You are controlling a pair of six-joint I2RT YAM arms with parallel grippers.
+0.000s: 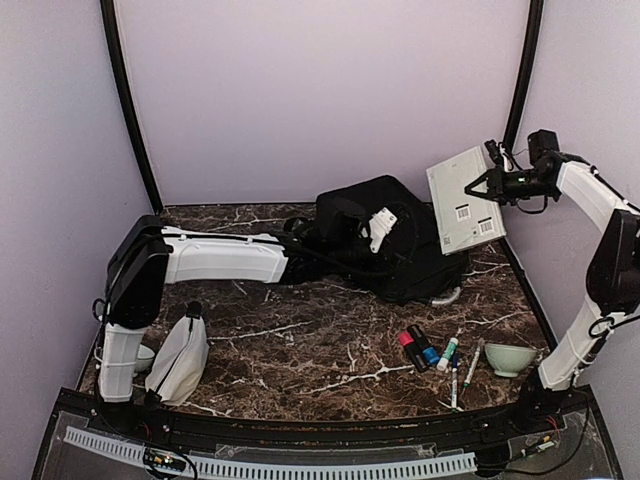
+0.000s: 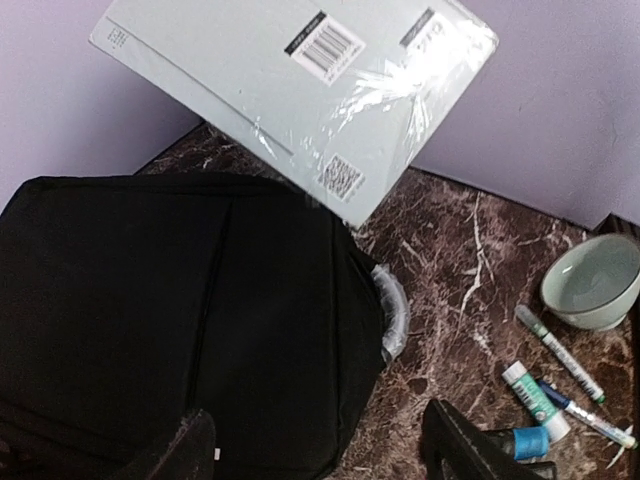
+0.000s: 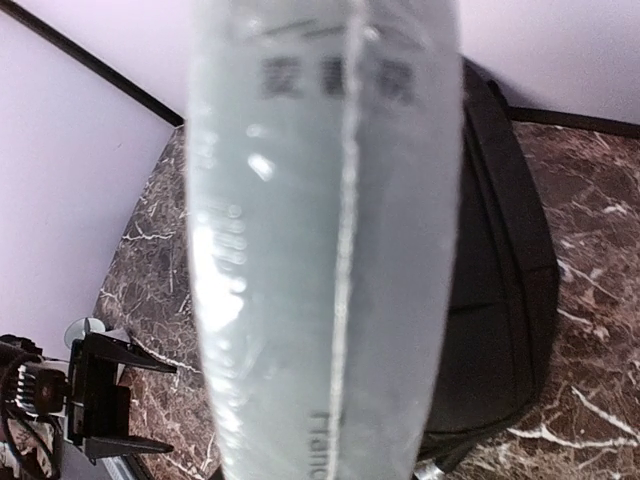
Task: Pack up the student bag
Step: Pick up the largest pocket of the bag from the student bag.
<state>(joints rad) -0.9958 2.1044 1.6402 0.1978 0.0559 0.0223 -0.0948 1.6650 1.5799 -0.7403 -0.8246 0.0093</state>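
Note:
The student bag point(image 1: 385, 245) is a large black backpack lying flat at the back middle of the table. It fills the lower left of the left wrist view point(image 2: 170, 320), with its grey handle loop point(image 2: 392, 310) at its right edge. My left gripper point(image 1: 393, 253) reaches over the bag's left part. It is open and empty, with its jaws wide apart above the bag's edge point(image 2: 315, 415). My right gripper point(image 1: 490, 183) is shut on the right edge of a grey shrink-wrapped notebook point(image 1: 463, 200). It holds the notebook in the air above the bag's right side. The notebook point(image 3: 320, 250) hides the right fingers in the right wrist view.
A red glue stick point(image 1: 410, 347), a blue one point(image 1: 426, 350), a green-capped marker point(image 1: 447, 352) and pens point(image 1: 472, 362) lie at the front right. A pale green bowl point(image 1: 508, 357) is beside them. A white-grey soft pouch point(image 1: 180, 358) stands front left by the left arm's base.

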